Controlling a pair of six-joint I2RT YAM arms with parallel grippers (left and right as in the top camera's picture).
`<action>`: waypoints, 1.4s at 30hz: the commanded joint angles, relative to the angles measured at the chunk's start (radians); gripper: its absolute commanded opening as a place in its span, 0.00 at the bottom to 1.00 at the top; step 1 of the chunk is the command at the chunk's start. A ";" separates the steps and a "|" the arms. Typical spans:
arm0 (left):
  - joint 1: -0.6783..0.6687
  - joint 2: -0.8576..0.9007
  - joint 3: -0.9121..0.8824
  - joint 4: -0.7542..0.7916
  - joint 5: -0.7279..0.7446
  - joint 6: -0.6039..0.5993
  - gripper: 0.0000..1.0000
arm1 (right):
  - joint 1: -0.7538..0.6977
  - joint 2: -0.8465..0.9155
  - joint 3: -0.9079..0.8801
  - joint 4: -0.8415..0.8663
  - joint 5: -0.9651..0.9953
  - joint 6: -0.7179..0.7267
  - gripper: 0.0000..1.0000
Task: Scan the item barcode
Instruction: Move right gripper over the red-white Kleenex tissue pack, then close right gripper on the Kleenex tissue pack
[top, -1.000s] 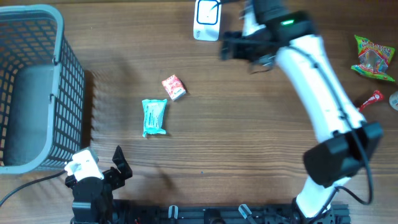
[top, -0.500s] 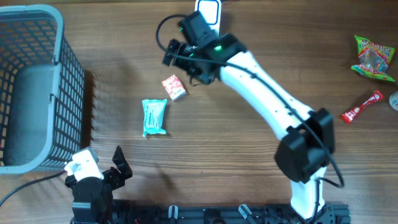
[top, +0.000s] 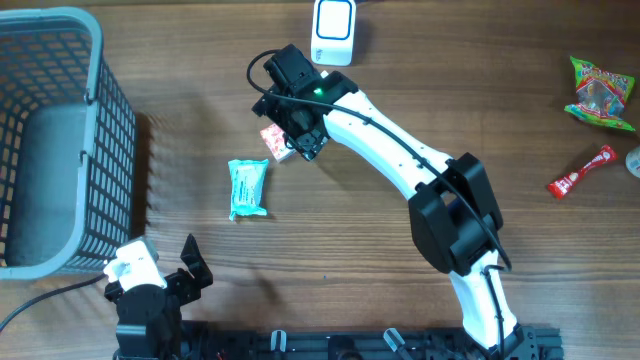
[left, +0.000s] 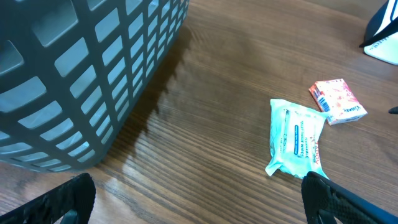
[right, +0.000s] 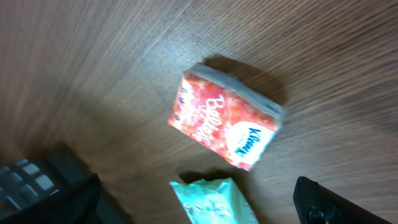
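Wood surface (top: 420, 70), grey basket (top: 60, 25) far left. Right gripper (top: 297, 135) hovers jaws apart over the red tissue pack (right: 225, 121), which lies flat mid-surface. Left gripper (top: 165, 265) sits jaws apart at the near left edge. White scanner (top: 332, 30) far centre. Teal packet (top: 248, 188) just near-left of the pack.

red pack (top: 274, 148): partly under right arm (top: 385, 150) | teal pack (right: 211, 202): fully in view
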 joint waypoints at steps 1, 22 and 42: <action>0.004 -0.003 -0.004 0.001 -0.010 -0.005 1.00 | -0.005 0.062 0.009 0.008 0.013 0.064 0.99; 0.004 -0.003 -0.004 0.001 -0.010 -0.005 1.00 | -0.072 0.214 0.008 0.087 -0.066 0.053 0.99; 0.004 -0.003 -0.004 0.001 -0.010 -0.005 1.00 | -0.101 0.184 0.049 -0.148 -0.058 -0.155 0.58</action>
